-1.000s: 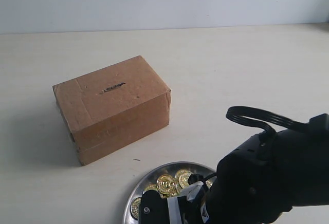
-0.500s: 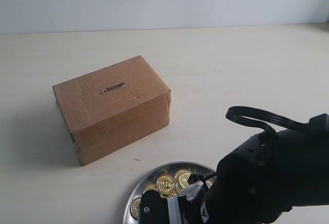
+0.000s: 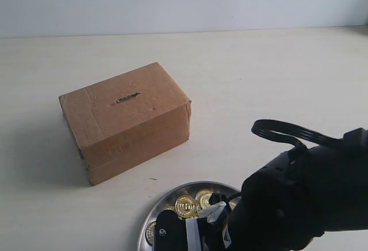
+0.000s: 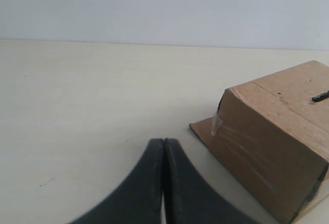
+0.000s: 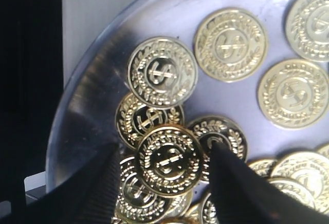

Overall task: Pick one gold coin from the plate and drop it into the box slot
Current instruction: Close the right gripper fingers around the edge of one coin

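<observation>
The brown cardboard box (image 3: 126, 121) stands left of the middle, its dark slot (image 3: 126, 97) on the top face. The silver plate (image 3: 148, 223) lies at the near edge with several gold coins (image 3: 185, 205) on it. My right gripper (image 3: 192, 235) hangs low over the plate and covers its near part. In the right wrist view this gripper (image 5: 164, 149) is open, with one gold coin (image 5: 168, 160) lying atop others between its dark fingers (image 5: 234, 183), neither pad pressing it. My left gripper (image 4: 163, 143) is shut on nothing, beside the box (image 4: 272, 142); the slot (image 4: 320, 96) shows at the frame's edge.
The right arm's black body and cable loop (image 3: 287, 131) fill the lower right of the exterior view. Pale tabletop (image 3: 259, 72) surrounds the box, with a wall behind. Bare plate metal (image 5: 169, 8) shows past the coins. The left arm is outside the exterior view.
The right gripper has shifted slightly sideways over the plate. Box, plate and left gripper have not moved.
</observation>
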You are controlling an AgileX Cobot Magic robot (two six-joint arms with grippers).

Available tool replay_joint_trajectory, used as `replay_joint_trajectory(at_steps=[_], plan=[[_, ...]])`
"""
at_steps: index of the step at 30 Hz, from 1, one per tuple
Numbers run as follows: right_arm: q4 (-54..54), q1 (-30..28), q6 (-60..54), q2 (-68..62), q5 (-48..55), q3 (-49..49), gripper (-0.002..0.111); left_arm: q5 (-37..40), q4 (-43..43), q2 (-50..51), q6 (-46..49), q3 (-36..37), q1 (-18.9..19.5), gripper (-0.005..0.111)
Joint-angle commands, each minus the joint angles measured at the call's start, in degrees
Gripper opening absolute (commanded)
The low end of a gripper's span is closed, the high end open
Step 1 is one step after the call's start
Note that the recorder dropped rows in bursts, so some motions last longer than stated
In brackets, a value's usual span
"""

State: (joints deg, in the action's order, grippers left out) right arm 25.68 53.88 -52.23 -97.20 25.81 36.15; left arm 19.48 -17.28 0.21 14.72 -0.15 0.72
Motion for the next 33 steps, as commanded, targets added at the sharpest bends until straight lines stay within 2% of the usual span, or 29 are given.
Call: replay_joint_trajectory(at_steps=[1,11,20,33], plan=[[1.0,0.1,-0.1,-1.4,-0.5,0.3,0.051,-0.4,0.1,-0.2,0.0,0.1,-0.1,0.0],[1.3,0.1,-0.1,-1.4,-0.6,0.3,0.051,-0.4,0.1,-0.2,0.0,0.1,-0.1,0.0],[1.3,0.1,-0.1,-1.4,0.6,0.3,0.029,-0.4,0.1,-0.2,0.0,0.1,-0.1,0.0],[1.3,0.1,-0.2,2.7,-0.5,0.3,0.024,-0.4,0.1,-0.2,0.0,0.1,-0.1,0.0]])
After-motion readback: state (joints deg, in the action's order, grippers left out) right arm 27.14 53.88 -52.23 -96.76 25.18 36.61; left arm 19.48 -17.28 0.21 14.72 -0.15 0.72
